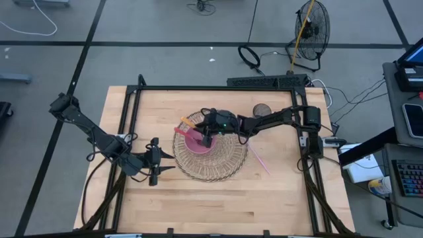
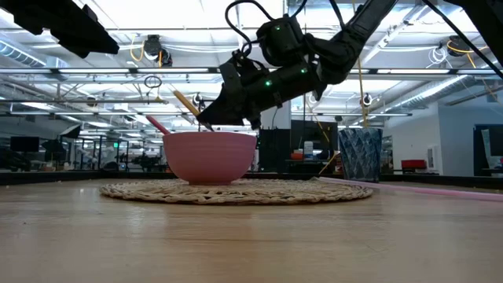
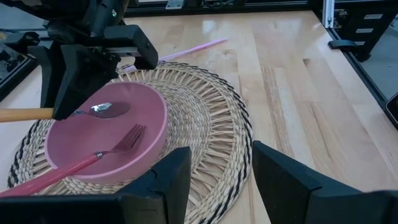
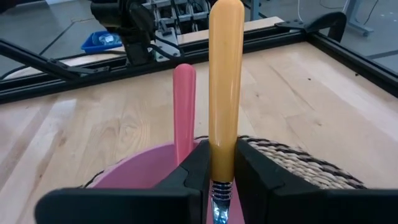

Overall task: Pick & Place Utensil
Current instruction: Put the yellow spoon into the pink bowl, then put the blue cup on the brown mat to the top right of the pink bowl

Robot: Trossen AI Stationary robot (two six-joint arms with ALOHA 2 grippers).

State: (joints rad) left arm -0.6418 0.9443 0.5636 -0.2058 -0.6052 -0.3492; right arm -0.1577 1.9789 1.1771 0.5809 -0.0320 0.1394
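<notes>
- Gripping a spoon (image 3: 102,110) by its yellow handle, the right pincer (image 1: 207,134) hangs just over the pink bowl (image 3: 106,140), its two fingers pressed against the handle on either side, as the right wrist view shows.
- The spoon's metal head lies below the pincer, inside the bowl and at or near its floor; whether it actually touches cannot be told. The handle slants up and away from the fingers, out past the rim.
- A pink fork (image 3: 93,155) is already in the bowl, beside the spoon head and apart from it, tines on the bowl floor and handle leaning over the rim.
- The bowl sits on a woven mat (image 1: 228,158), directly under the right pincer.
- A pink straw-like stick (image 1: 259,160) lies on the wooden table (image 1: 264,205), beyond the mat on the right arm's side; whether it belongs to the task cannot be told.
- A dark cup (image 1: 262,110) stands near the right arm's elbow, well apart from the pincer.
- The left pincer (image 1: 153,166) waits at the mat's near edge, fingers spread and holding nothing, facing the bowl.
- Progress, as a judgement: the fork seems placed, and the spoon is all but delivered. What looks left is to let go of the handle and lift clear without dragging the spoon out.
</notes>
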